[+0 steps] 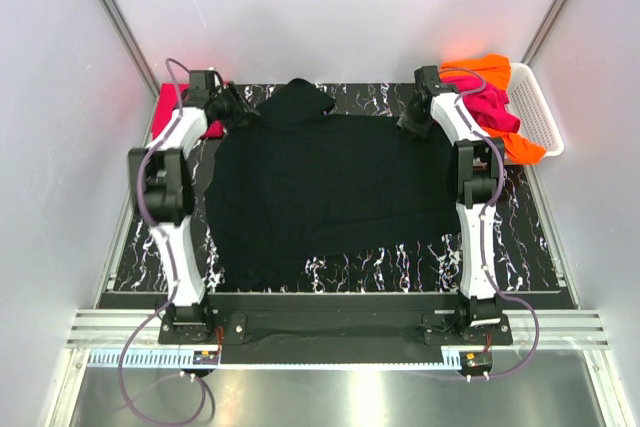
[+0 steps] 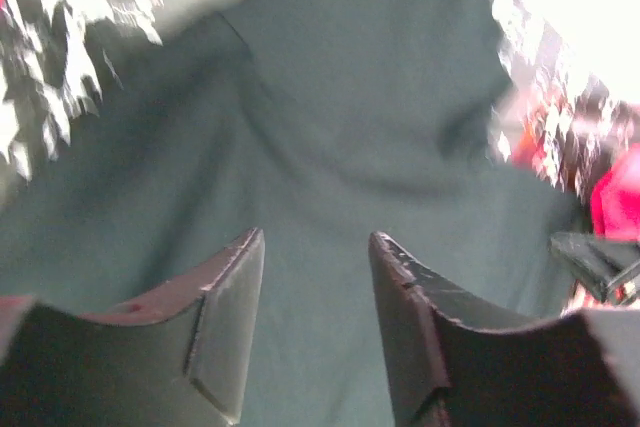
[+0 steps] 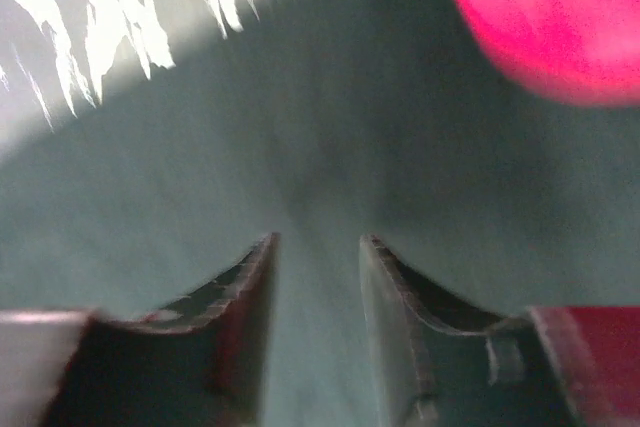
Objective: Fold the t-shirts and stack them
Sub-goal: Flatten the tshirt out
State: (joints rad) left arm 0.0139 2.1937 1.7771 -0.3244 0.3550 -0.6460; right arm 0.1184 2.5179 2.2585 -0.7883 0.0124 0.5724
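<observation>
A large black t-shirt (image 1: 320,187) lies spread flat across the marbled table, with a bunched fold (image 1: 300,99) at its far edge. My left gripper (image 1: 238,107) hangs over the shirt's far left corner. In the left wrist view it (image 2: 316,239) is open, with only dark cloth (image 2: 330,127) below the gap. My right gripper (image 1: 408,125) is over the far right corner. The right wrist view shows it (image 3: 318,241) open above the cloth (image 3: 330,147), holding nothing. A red-pink t-shirt (image 1: 166,109) lies at the far left. Magenta (image 1: 490,107) and orange (image 1: 490,69) t-shirts lie in the basket.
The white lattice basket (image 1: 540,112) stands at the far right corner, just beyond my right arm. White walls and metal rails close in both sides. Bare marbled table (image 1: 400,257) shows in front of the black shirt. A blurred magenta patch (image 3: 550,17) fills the right wrist view's upper right.
</observation>
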